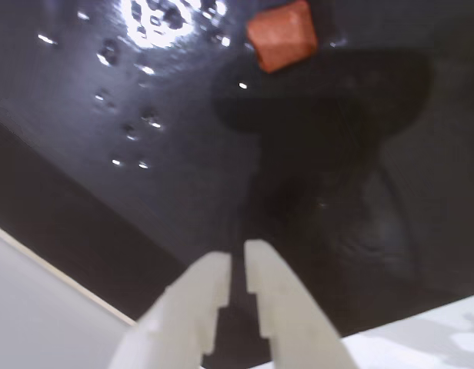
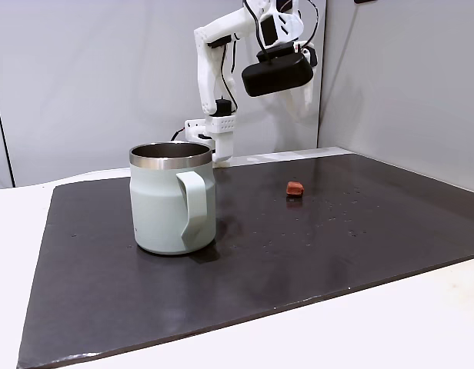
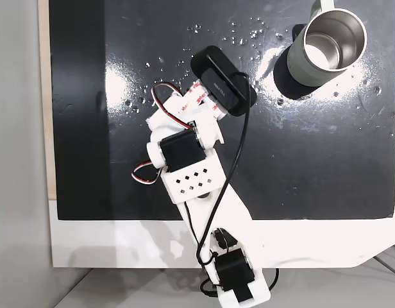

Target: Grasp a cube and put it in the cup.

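a glossy black mat (image 2: 314,254) covers a white table (image 2: 422,323) before plain grey wall panels (image 2: 83,84).

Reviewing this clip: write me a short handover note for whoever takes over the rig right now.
Gripper: shut and empty, raised above the dark mat.
Small reddish-brown cube: lying on the mat, untouched; in the wrist view it sits ahead of the fingertips.
Pale mint-green mug with steel rim: upright on the mat, apart from the cube; nothing visible inside it in the top-down fixed view.
Done: nothing yet.
Left: open, descend, grasp cube, carry it to the mug, release.
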You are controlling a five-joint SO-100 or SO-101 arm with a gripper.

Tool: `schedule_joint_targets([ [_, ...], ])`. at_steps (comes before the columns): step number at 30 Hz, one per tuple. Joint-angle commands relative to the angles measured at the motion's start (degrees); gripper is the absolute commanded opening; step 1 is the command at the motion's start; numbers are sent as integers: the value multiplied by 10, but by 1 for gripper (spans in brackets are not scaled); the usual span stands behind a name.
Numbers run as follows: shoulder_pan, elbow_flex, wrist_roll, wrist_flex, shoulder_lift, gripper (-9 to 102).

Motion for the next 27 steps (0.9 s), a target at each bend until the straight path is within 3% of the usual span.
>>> schedule_joint_targets([
  [1, -11, -54, -16, 17, -5, 0],
  [6, -2, -107, -27, 69, -63, 0],
  [18, 27, -142, -62, 91, -105, 0],
  [23, 43, -147, -71, 96, -126, 20],
  [27, 44, -164, -75, 118, -156, 26],
])
